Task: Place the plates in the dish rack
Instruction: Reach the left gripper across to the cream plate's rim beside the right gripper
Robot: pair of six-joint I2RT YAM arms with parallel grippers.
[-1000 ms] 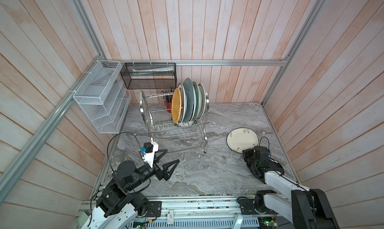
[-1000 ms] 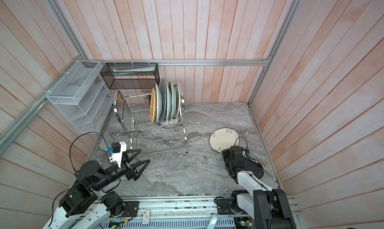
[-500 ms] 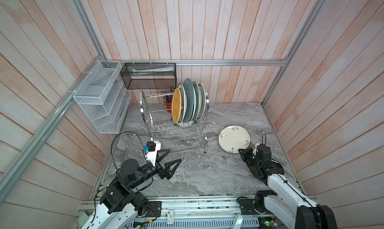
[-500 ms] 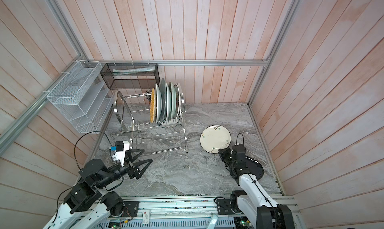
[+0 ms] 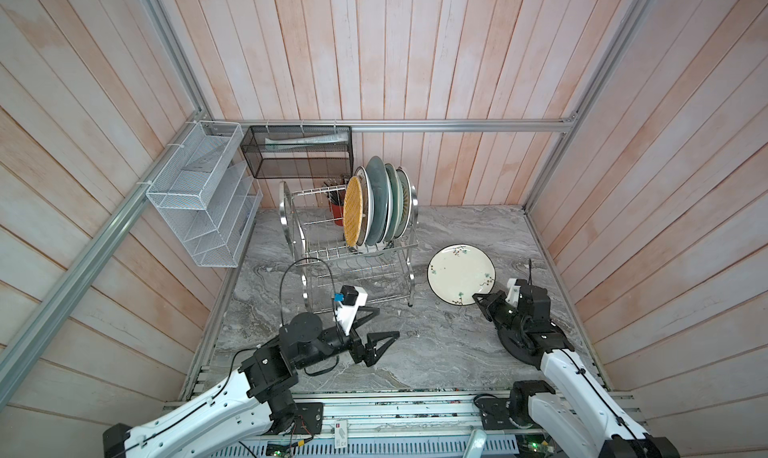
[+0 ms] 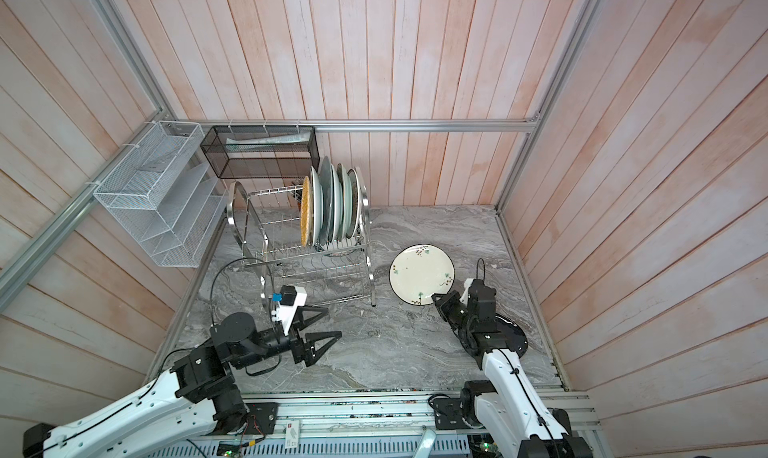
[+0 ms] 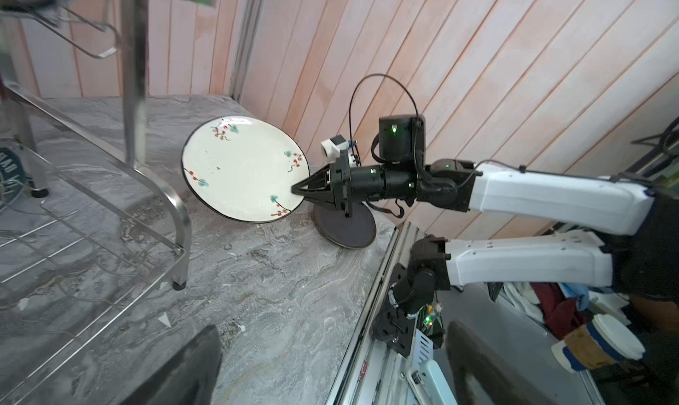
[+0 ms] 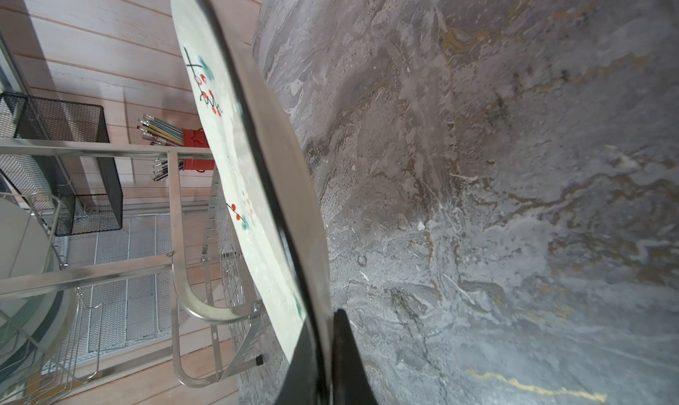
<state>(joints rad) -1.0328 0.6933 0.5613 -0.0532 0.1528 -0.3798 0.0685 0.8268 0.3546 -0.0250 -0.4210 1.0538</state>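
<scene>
The right claw [image 5: 476, 299] is clenching the near rim of a round cream plate painted with small red-and-green flower sprigs [image 5: 459, 272], and the left wrist view shows the claw [image 7: 294, 190] pinching that plate [image 7: 239, 168] clear of the grey marble table [image 5: 436, 352]. The plate is hanging tilted, its painted face turned up and towards the rack. In both top views it is floating to the right of the shiny steel wire dish rack [image 5: 324, 244], near the rack's right legs but not touching them.

In the right wrist view the plate [image 8: 227, 164] is showing edge-on, with dark fingers [image 8: 345, 351] gripping its black-edged rim.

Under the right arm a flat black plate [image 6: 514, 336] is lying on the table.

On the rack's upper tier a yellow woven disc [image 5: 353, 211] is standing upright, with a blue-grey plate [image 5: 377, 198] and several pale plates packed just behind it at the right end.

The left claw [image 5: 385, 323] is hovering in front of the rack, released wide and gripping nothing.

A white mesh tiered organiser [image 5: 199, 198] and a black mesh basket [image 5: 299, 153] are hanging on the wooden walls behind.
</scene>
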